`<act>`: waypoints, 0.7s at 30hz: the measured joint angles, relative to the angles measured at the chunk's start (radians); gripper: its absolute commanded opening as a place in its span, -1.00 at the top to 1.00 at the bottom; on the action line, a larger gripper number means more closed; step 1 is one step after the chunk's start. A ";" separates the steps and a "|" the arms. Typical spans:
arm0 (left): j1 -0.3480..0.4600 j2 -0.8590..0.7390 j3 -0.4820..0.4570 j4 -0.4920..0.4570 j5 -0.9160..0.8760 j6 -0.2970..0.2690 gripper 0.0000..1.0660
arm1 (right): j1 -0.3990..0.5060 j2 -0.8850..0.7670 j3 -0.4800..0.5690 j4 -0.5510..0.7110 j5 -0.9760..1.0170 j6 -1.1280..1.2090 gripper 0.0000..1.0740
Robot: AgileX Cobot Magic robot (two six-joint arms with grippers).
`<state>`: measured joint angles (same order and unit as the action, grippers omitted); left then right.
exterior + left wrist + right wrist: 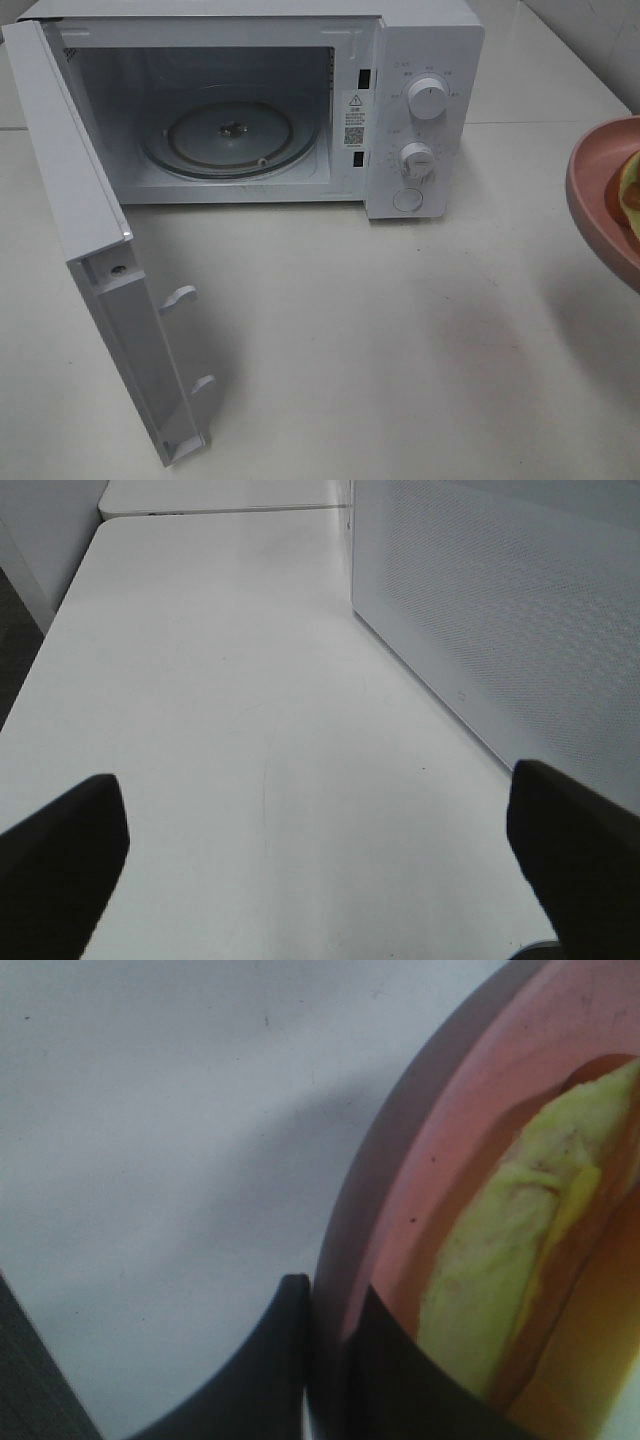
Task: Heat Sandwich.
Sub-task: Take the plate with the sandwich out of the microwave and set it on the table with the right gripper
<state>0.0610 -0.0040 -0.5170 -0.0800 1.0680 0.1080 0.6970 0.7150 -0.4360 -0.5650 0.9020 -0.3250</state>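
Note:
The sandwich point(631, 192), pale yellow-green over an orange layer, lies on a round pink plate point(598, 195) at the right edge of the exterior view. The plate casts a shadow on the table below and looks lifted. In the right wrist view my right gripper point(330, 1295) is shut on the plate's rim point(470, 1130), one finger under it and one inside, beside the sandwich point(500, 1250). My left gripper point(320, 820) is open and holds nothing, low over the table next to a dotted white microwave panel point(500, 620). Neither arm shows in the exterior view.
The white microwave point(425, 60) stands at the back of the table with its door point(90, 220) swung wide open to the left. Its glass turntable point(228, 135) is bare. Two knobs point(428, 100) and a button sit on its right panel. White tabletop point(350, 330) spreads in front.

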 measured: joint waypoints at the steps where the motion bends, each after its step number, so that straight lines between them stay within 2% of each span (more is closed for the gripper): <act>1: 0.000 0.000 0.000 0.000 0.000 0.000 -0.83 | 0.000 0.000 0.000 -0.012 0.000 0.026 0.99; 6: 0.000 0.000 0.000 0.000 0.000 0.000 -0.83 | 0.000 0.027 0.000 -0.052 -0.001 0.128 0.99; 15: 0.000 0.000 0.000 0.000 0.000 0.000 -0.83 | 0.000 0.198 -0.014 -0.111 -0.005 0.361 1.00; 21: 0.000 0.000 0.000 0.000 0.000 0.000 -0.83 | 0.000 0.348 -0.077 -0.132 -0.007 0.567 1.00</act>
<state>0.0610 -0.0040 -0.5170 -0.0800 1.0680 0.1080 0.6970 1.0630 -0.5130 -0.6970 0.8950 0.2420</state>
